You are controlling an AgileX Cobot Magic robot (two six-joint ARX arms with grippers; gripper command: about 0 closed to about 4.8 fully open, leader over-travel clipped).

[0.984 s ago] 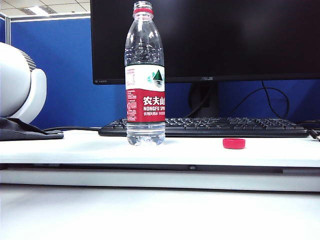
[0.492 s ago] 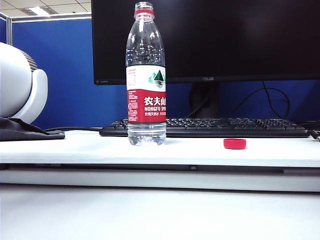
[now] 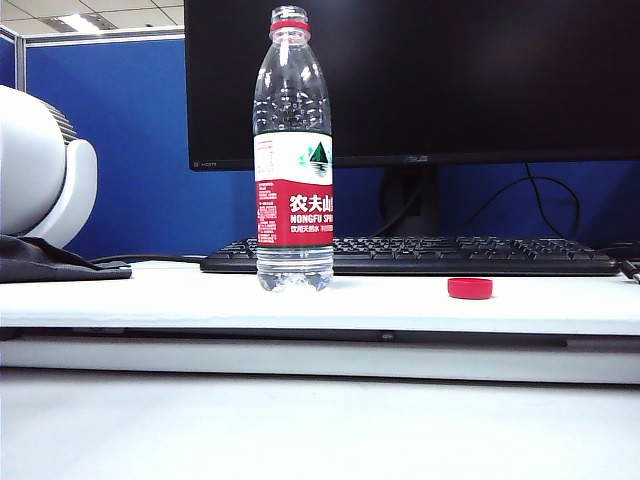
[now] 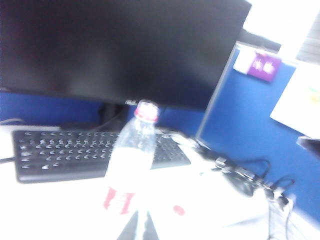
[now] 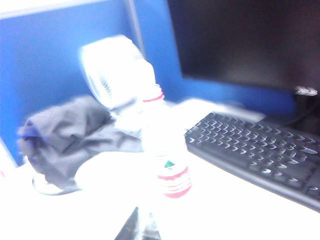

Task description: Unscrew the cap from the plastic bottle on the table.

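The plastic bottle (image 3: 293, 160) stands upright on the white table (image 3: 150, 295), its mouth bare above the thin red neck ring. The red cap (image 3: 470, 288) lies flat on the table to the bottle's right, well apart from it. Neither gripper shows in the exterior view. In the blurred left wrist view my left gripper (image 4: 142, 212) is shut on nothing, drawn back from the bottle (image 4: 131, 165), with the cap (image 4: 178, 210) beside it. My right gripper (image 5: 144, 211) is also shut and empty, short of the bottle (image 5: 165, 155).
A black keyboard (image 3: 420, 255) lies behind the bottle, under a dark monitor (image 3: 420, 80). A white fan (image 3: 35, 170) and a dark cloth (image 3: 50, 262) sit at the table's left end. Blue partition walls close the back.
The bottle and the cap stay where they were. No arm enters the exterior view; the whole picture has only crept slightly to the right.
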